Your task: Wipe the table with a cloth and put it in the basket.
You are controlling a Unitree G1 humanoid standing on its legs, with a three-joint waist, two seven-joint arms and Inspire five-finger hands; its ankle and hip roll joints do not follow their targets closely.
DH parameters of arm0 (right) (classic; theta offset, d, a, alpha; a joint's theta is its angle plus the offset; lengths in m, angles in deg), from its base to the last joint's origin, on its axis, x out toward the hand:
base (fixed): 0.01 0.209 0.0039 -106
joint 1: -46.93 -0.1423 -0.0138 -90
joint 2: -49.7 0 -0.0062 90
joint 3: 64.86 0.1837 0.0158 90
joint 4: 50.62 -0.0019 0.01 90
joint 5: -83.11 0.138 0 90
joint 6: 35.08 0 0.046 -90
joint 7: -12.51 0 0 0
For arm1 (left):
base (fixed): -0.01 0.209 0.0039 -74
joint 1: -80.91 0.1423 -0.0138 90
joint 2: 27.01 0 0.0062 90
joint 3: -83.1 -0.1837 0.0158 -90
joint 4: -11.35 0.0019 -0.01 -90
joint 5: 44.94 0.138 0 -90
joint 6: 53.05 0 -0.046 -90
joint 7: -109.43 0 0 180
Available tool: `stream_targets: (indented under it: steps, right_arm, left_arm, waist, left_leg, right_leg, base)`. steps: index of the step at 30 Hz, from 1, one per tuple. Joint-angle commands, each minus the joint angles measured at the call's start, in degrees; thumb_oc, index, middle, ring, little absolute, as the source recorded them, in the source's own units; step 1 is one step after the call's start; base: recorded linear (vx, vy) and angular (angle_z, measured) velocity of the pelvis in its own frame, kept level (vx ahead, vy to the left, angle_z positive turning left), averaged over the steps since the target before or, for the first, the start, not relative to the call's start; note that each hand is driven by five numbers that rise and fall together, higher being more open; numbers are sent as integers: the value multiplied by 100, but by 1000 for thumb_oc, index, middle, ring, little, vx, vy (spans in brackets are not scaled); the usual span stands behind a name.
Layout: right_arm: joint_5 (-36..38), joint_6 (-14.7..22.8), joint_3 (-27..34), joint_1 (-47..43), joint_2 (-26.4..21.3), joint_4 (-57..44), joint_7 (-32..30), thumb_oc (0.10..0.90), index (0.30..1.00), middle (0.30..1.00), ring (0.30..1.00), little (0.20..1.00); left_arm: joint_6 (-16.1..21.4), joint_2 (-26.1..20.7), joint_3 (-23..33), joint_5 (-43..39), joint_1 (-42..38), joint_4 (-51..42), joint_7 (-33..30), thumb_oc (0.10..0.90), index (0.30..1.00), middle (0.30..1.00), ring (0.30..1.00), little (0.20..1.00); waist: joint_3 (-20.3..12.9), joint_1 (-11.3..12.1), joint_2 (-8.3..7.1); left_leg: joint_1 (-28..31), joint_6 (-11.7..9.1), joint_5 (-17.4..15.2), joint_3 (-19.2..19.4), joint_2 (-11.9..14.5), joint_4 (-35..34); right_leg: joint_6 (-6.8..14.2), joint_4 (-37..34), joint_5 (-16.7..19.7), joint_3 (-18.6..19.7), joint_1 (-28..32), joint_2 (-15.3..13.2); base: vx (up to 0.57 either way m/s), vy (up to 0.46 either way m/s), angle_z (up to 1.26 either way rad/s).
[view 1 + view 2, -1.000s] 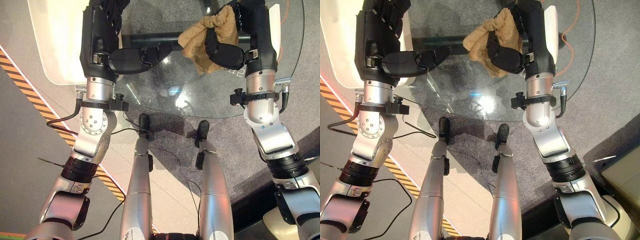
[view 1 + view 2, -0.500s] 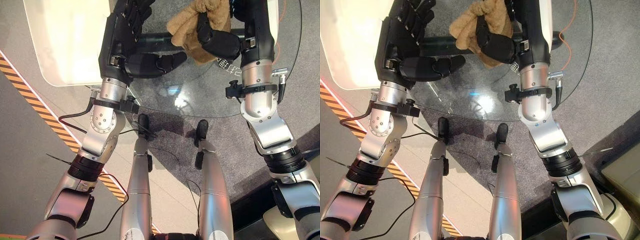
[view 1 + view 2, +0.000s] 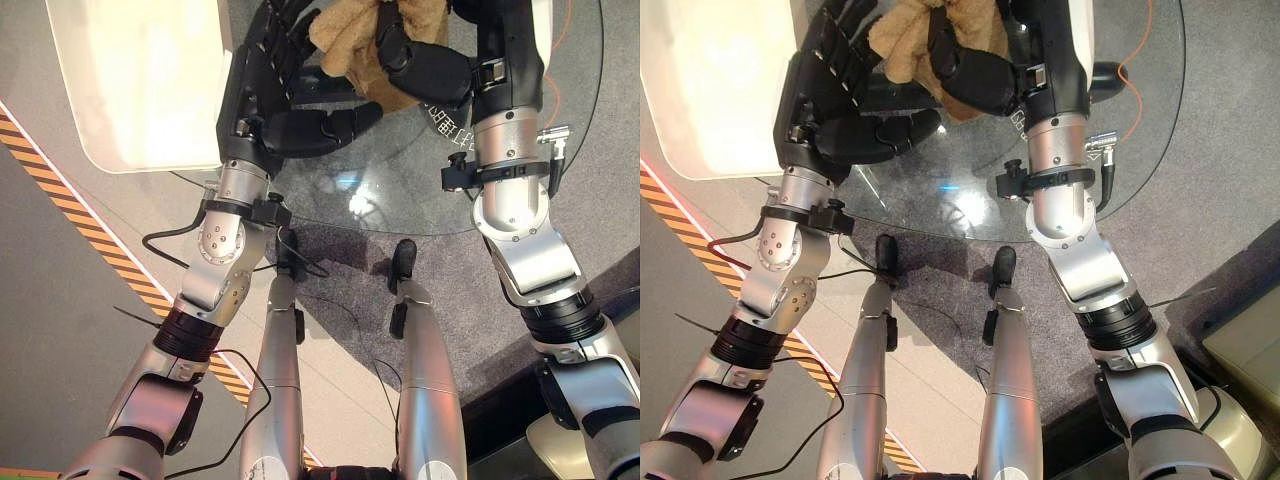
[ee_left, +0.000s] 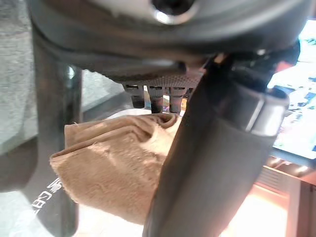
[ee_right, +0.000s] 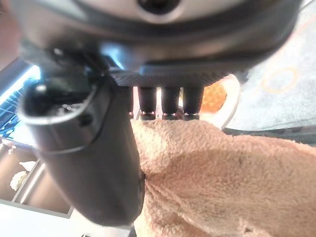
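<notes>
We see the tan cloth (image 3: 365, 40) bunched in the right hand (image 3: 425, 70), at the far side above the round glass table (image 3: 420, 195). The thumb and fingers of this hand are curled around the cloth and pinch it. The left hand (image 3: 270, 95) is just beside the cloth on its left, palm turned to it, fingers straight and a little spread, the thumb reaching along the near side of the cloth. A white surface (image 3: 140, 80) lies at the far left.
</notes>
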Motion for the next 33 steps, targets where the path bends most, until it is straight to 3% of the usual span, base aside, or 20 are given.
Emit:
stream_targets:
  steps: [1, 30, 33]
  right_arm:
    - [80, 947, 183, -1227, 144, -1353, -55, 100, 300, 300, 300, 200]
    - [657, 876, -155, -1567, 536, -1282, 437, 100, 300, 300, 300, 200]
    - [710, 850, -164, -1566, 601, -1245, 459, 100, 300, 300, 300, 200]
  left_arm:
    - [386, 106, 48, 6, -778, -379, -11, 800, 900, 900, 900, 900]
    - [218, 427, -157, 42, -1388, 309, -120, 800, 900, 900, 900, 900]
    - [194, 471, -171, 72, -1425, 341, -130, 712, 825, 825, 825, 812]
  waist:
    - [-131, -82, -68]
    - [-131, -171, -87]
    - [-131, -171, -81]
  left_leg:
    - [287, 574, -166, 522, -461, -165]
    - [308, 520, -132, 575, -398, -175]
    - [311, 518, -131, 575, -400, -179]
  right_leg:
    - [-198, -904, 373, -241, 523, 736]
    - [-226, -901, 345, -177, 540, 768]
    - [-224, -909, 336, -174, 547, 763]
  base:
    - [0, 0, 0]
    - [-1, 1, -1]
    - [0, 0, 0]
